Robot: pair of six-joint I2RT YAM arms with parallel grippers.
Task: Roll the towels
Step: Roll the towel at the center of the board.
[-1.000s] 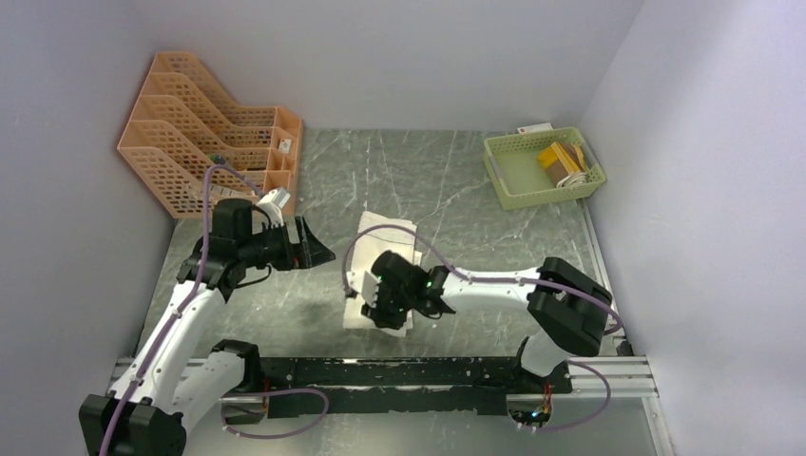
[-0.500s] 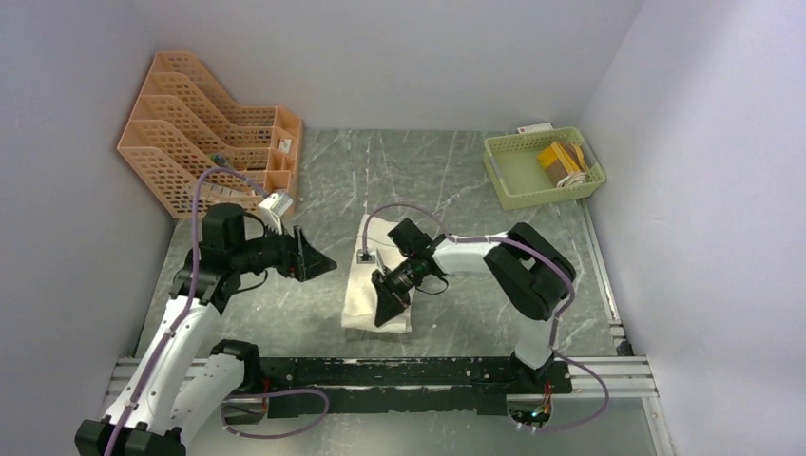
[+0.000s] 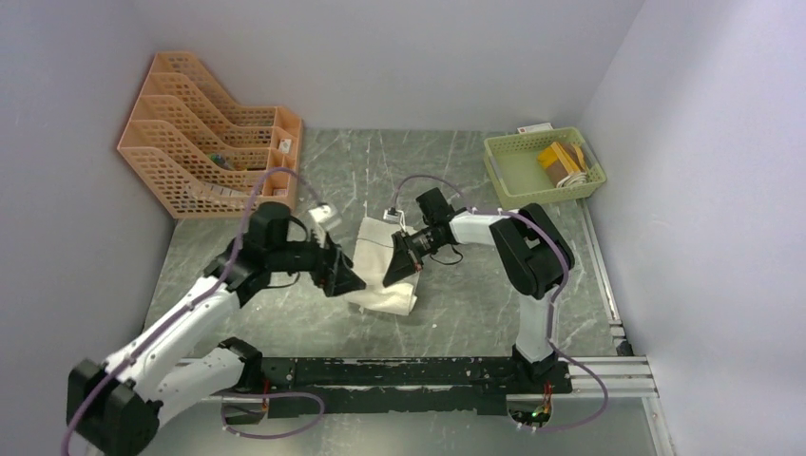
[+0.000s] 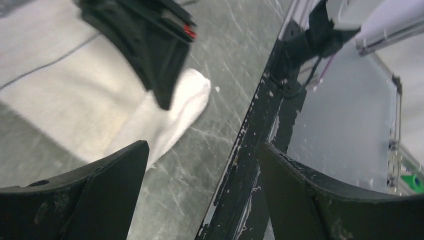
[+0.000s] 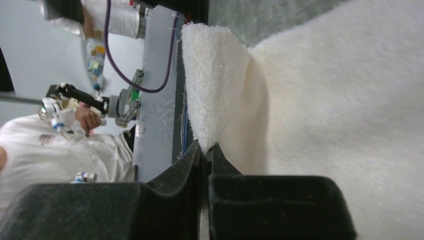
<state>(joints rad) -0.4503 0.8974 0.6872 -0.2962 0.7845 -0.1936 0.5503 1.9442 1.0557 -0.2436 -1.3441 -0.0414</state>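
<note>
Nothing legible anywhere; the small tags (image 3: 285, 145) on the orange file rack (image 3: 190, 123) at the far left corner are too tiny

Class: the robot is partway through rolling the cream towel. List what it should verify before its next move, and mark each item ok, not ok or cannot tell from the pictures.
1. Right gripper shut on the edge of the plain cream-white cloth towel: ok.
2. Gripped edge lifted and folded over the rest: ok.
3. Left gripper open, beside the towel: ok.
4. Towel's far end flat on the dark marbled table: cannot tell, the arms hide it.
5. Mustard-yellow towel out of the way in the green plastic basket: ok.
</note>
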